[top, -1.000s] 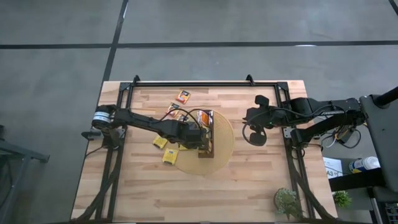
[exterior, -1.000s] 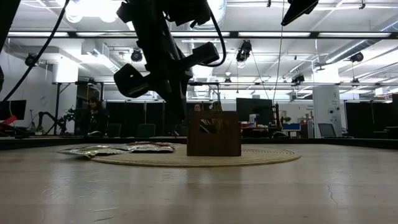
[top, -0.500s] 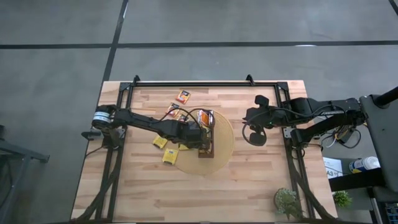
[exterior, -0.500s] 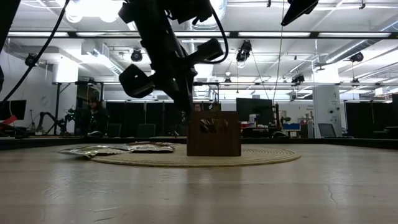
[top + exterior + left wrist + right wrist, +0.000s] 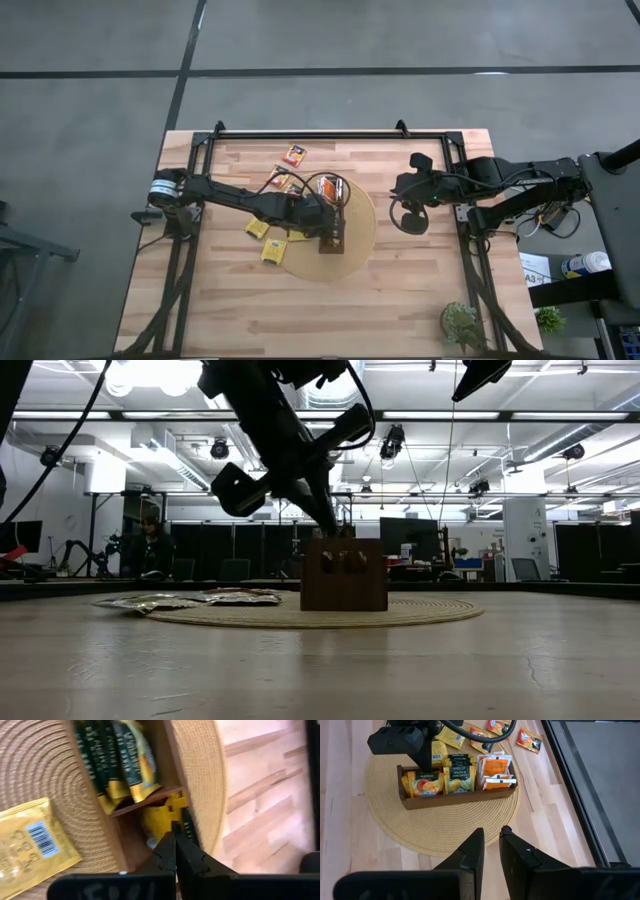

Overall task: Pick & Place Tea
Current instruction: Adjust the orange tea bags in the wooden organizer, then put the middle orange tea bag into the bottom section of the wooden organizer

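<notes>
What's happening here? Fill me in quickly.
The left gripper, fingers shut, is down at one end of the long wooden tray on the round woven mat, among the yellow tea sachets standing there. The tray's other sections already hold green-and-yellow and orange sachets. A few loose sachets lie on the table beside the mat. The right arm waits off to the side, its gripper empty above the bare table.
</notes>
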### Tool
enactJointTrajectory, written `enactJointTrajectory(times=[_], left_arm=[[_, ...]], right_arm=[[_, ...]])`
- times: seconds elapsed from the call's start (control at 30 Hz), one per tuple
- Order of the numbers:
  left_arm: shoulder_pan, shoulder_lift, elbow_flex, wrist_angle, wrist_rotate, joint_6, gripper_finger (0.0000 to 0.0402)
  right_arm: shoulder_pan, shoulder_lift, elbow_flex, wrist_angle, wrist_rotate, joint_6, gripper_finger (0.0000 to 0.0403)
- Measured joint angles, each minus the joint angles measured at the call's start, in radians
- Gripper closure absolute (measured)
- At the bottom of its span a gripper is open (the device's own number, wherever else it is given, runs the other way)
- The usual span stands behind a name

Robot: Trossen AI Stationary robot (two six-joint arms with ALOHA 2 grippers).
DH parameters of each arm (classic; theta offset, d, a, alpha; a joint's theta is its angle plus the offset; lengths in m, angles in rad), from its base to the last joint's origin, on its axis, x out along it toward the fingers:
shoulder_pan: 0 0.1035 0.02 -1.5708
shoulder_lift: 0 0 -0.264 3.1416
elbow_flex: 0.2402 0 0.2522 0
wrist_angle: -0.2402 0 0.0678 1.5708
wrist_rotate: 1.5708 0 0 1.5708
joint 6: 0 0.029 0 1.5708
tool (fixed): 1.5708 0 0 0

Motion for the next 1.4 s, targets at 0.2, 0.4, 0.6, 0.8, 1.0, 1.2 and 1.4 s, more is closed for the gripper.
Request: enactJointTrajectory(times=[0.2, 0.4, 0.6, 0.8, 1.0, 1.2, 1.4], left_arm=[[0.0, 0.0, 0.0, 0.03, 0.0, 0.014, 0.0401], [0.0, 0.0, 0.0, 0.055, 0.0, 0.019, 0.0401], [0.0, 0.0, 0.0, 0.093, 0.0, 0.033, 0.0402], [0.0, 0.0, 0.0, 0.101, 0.0, 0.033, 0.0402], [0.001, -0.001, 0.007, 0.12, -0.003, 0.042, 0.0402], [0.001, -0.027, 0.021, 0.117, -0.019, 0.074, 0.0401], [0.001, -0.128, 0.02, 0.036, -0.135, 0.137, 0.0401]], right_arm=[[0.0, 0.0, 0.0, 0.0, 0.0, -0.001, 0.0346], [0.0, 0.0, 0.0, 0.0, 0.0, -0.005, 0.0346], [0.0, 0.0, 0.0, 0.0, 0.001, -0.005, 0.0346], [0.0, 0.0, 0.0, 0.0, 0.001, -0.005, 0.0346], [0.0, 0.0, 0.0, 0.0, 0.001, -0.005, 0.0346], [0.0, 0.0, 0.0, 0.0, 0.002, -0.004, 0.0346], [0.0, -0.001, 0.0, -0.001, 0.002, -0.005, 0.0346]])
